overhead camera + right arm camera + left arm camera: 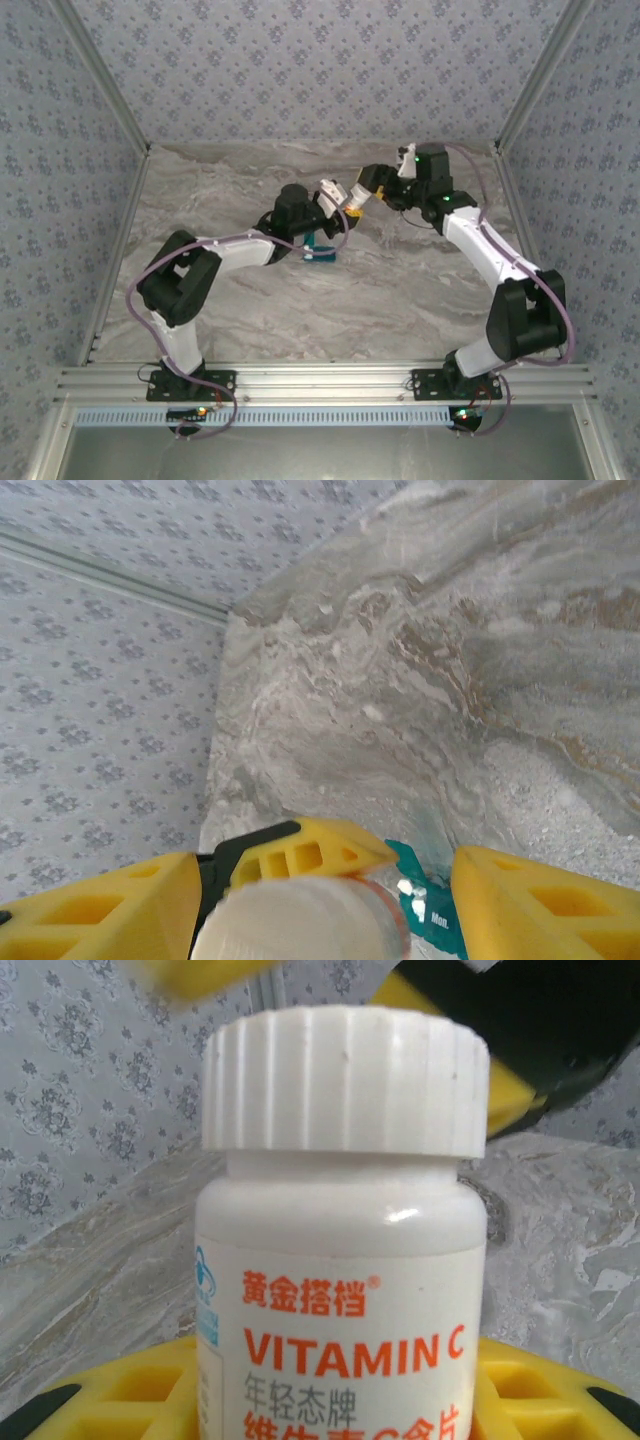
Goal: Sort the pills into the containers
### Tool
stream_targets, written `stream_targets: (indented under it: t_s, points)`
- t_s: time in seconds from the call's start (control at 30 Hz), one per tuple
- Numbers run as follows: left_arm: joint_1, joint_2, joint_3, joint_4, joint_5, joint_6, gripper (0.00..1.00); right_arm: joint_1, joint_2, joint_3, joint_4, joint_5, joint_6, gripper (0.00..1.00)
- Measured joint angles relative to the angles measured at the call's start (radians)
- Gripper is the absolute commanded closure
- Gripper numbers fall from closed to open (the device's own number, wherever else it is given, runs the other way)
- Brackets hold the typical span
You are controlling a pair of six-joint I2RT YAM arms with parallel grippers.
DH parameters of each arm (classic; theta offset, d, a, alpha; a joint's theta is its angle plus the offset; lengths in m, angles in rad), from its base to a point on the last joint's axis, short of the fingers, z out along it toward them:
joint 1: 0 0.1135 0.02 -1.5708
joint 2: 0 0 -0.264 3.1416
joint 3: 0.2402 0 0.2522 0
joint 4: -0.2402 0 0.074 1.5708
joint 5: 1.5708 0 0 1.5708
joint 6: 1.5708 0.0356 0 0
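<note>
The pill box (322, 251) is lying on the table (400, 290) close by the vitamin bottle (340, 1290), which is being clamped by the left gripper (340, 200). The bottle's cap (345, 1080) is being straddled by the right gripper (325, 910), jaws parted; a weak closing could let it slip unturned.

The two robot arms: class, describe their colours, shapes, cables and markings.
Both the left arm and right arm have white links, bulky black joints and a lilac cable running alongside. Their jaws are blocky yellow with hollow pockets. A green light glows near the right wrist.
</note>
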Motion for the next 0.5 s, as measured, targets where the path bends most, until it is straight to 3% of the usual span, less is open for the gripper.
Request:
stream_targets:
  t_s: [0.27,0.5]
  points:
    - [0.110,0.000,0.016,-0.006,0.209,-0.106,1.00,-0.043,-0.048,0.034,-0.054,-0.049,-0.147,0.30]
    - [0.134,0.000,0.056,-0.022,0.368,-0.190,1.00,-0.012,-0.018,0.124,-0.127,-0.095,-0.263,0.30]
